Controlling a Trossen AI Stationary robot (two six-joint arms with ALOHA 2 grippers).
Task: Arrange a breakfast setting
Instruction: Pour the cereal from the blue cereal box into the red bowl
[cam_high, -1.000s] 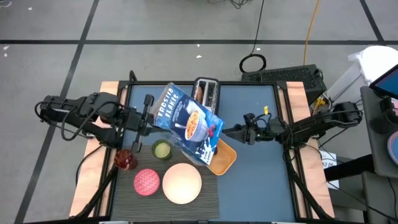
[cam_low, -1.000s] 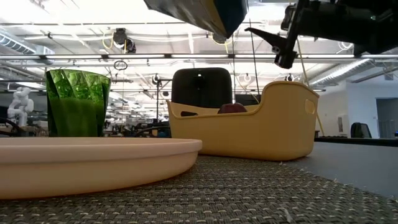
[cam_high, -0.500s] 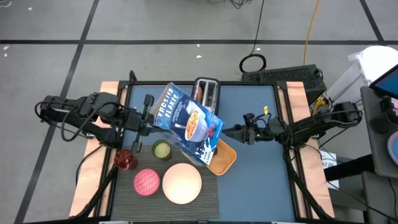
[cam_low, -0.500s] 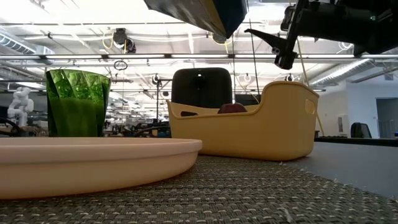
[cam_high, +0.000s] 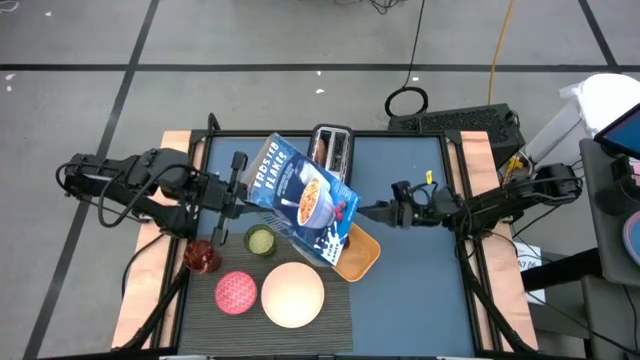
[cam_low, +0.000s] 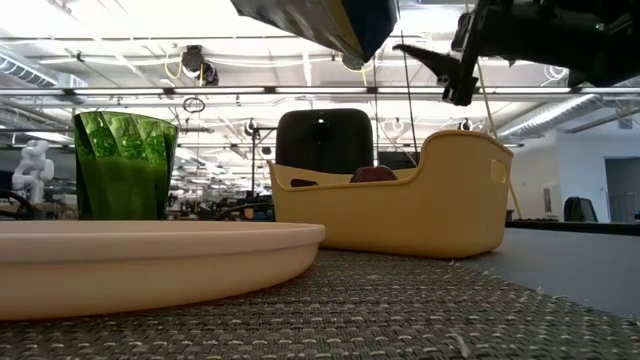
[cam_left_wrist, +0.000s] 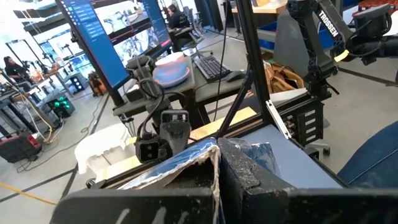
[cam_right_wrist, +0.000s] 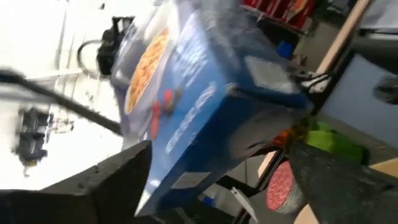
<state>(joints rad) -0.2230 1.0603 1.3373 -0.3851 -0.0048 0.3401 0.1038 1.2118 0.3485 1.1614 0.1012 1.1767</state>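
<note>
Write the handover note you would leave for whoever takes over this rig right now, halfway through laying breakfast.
Left end effector: shut on the blue cereal box, held tilted in the air above the table.
Right end effector: open, at the box's other end; contact unclear.
On the placemat: white plate, pink bowl, green cup; the red glass is at its left edge.
The toaster stands at the back, a yellow basket beside the mat.
Left: probably deal with the box; spoon not seen.
</note>
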